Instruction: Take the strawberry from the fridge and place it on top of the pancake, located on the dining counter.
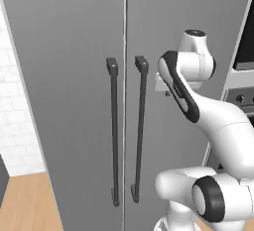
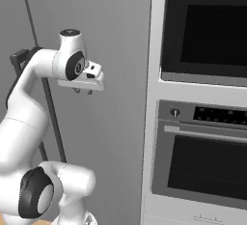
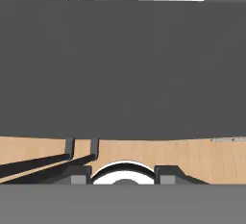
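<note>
- Left base view: fridge [image 1: 74,76] shut, both grey doors flush, two dark bar handles side by side at the middle seam; right handle [image 1: 140,126] just left of the arm's wrist. End effector tucked behind the wrist here, pointing down in front of the right door, clear of the handle.
- Right base view: end effector [image 2: 83,91] hanging near the right door, fingers short and pointing down, nothing between them; whether parted or closed, cannot tell. Wall oven [image 2: 202,98] in white cabinetry just to the right of the fridge.
- Hand view: looking down the fridge face to the wooden floor [image 3: 192,153]; two handle ends [image 3: 81,146] at lower left, finger tips [image 3: 163,172] at the bottom, holding nothing.
- Step in hand, judged: opening the fridge. Best done by turning the hand so the fingers straddle the right handle, closing firmly, then pulling along the door's arc rather than straight back.
- Strawberry presumably inside the closed fridge, hidden behind the doors; contents not visible. Pancake and dining counter elsewhere.
</note>
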{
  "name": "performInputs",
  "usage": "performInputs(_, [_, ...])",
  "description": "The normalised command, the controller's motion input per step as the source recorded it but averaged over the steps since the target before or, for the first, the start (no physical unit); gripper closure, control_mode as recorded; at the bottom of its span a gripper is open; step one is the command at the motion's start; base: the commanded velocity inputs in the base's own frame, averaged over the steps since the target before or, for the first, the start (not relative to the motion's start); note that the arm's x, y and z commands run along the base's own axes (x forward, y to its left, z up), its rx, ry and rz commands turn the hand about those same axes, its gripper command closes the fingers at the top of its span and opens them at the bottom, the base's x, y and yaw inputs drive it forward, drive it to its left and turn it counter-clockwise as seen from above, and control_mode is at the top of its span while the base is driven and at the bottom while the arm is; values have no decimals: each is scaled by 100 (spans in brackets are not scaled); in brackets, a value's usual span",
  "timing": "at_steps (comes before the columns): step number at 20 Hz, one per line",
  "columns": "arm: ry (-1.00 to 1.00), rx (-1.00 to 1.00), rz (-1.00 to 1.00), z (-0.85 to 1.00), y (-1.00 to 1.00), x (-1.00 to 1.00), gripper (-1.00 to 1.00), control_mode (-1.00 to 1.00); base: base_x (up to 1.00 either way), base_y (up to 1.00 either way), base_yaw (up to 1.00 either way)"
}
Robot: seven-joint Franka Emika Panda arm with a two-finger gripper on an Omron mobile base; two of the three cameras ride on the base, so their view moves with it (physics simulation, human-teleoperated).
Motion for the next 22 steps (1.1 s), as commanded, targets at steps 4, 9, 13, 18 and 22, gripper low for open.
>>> performInputs(4, [-5,-1,0,-1,6,-18,-100,-100,0,0,0])
performInputs(9, [0,0,0,0,0,0,-100,100,-92,65,0])
performInputs(13, [0,0,0,0,0,0,-100,100,-63,77,0])
performInputs(18, [0,0,0,0,0,0,-100,100,-40,-5,0])
performInputs(22, [0,0,0,0,0,0,-100,100,-3,-19,0])
